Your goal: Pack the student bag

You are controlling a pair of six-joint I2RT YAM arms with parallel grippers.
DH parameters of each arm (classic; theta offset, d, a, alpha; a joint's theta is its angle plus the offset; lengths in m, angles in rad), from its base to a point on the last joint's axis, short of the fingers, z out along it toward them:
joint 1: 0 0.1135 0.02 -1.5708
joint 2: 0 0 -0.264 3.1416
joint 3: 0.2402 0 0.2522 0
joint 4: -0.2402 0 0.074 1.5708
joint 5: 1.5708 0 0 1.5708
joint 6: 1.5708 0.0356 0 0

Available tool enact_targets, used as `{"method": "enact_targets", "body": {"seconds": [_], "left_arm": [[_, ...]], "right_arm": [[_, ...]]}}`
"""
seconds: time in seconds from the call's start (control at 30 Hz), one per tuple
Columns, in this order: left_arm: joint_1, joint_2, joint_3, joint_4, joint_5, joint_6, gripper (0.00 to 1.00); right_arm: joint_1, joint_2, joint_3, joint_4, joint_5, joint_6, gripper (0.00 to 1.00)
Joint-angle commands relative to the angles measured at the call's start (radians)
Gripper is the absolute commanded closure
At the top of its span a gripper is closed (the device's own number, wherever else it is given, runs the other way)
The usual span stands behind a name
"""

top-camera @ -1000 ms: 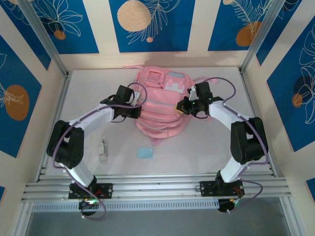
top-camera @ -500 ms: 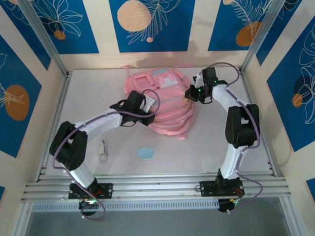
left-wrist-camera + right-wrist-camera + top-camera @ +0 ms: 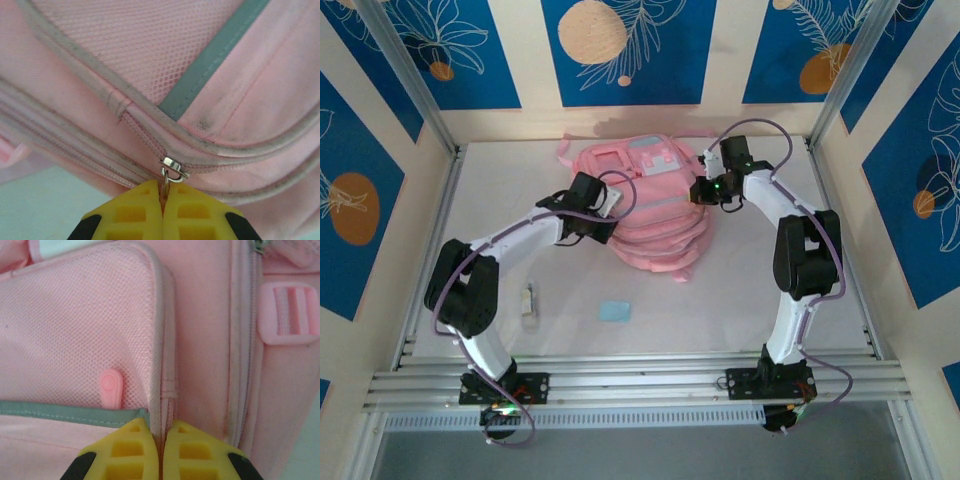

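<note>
Backpack [image 3: 650, 215]: pink, lying at the far middle of the table [image 3: 750, 290], between my two arms.
Left gripper [image 3: 162, 202]: my fingers are pressed together on the metal zipper pull [image 3: 173, 170] at the backpack's left side.
Right gripper [image 3: 161, 440]: my fingers are pinched together on the raised seam [image 3: 159, 365] beside a mesh pocket.
Nearer me: a small blue piece [image 3: 614, 311] and a white piece [image 3: 528, 303], well apart from the backpack.

A pale worktop [image 3: 740, 290] is boxed in on the left, right and far sides by cream walls [image 3: 720, 60] with blue leaf-patterned panels, silver posts [image 3: 405, 75] at its far corners and aluminium rails [image 3: 640, 380] along its near edge.
</note>
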Motion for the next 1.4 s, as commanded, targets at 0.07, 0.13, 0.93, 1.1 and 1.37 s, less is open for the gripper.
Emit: {"method": "enact_targets", "body": {"seconds": [0.07, 0.13, 0.93, 1.1, 1.37], "left_arm": [[0.073, 0.015, 0.015, -0.080, -0.394, -0.040, 1.00], [0.073, 0.014, 0.016, -0.039, -0.414, -0.041, 0.97], [0.038, -0.288, -0.260, 0.074, 0.048, -0.328, 0.64], [0.002, -0.379, -0.411, 0.093, 0.116, -0.426, 0.63], [-0.086, -0.511, -0.621, 0.085, 0.146, -0.520, 0.63]], "right_arm": [[-0.055, 0.018, 0.039, 0.049, 0.244, -0.091, 1.00], [-0.055, 0.020, 0.047, 0.044, 0.234, -0.085, 1.00], [0.248, -0.359, -0.107, -0.069, 0.252, 0.269, 0.49], [0.402, -0.440, -0.269, -0.062, 0.204, 0.452, 0.49], [0.642, -0.442, -0.469, 0.029, 0.155, 0.656, 0.49]]}}
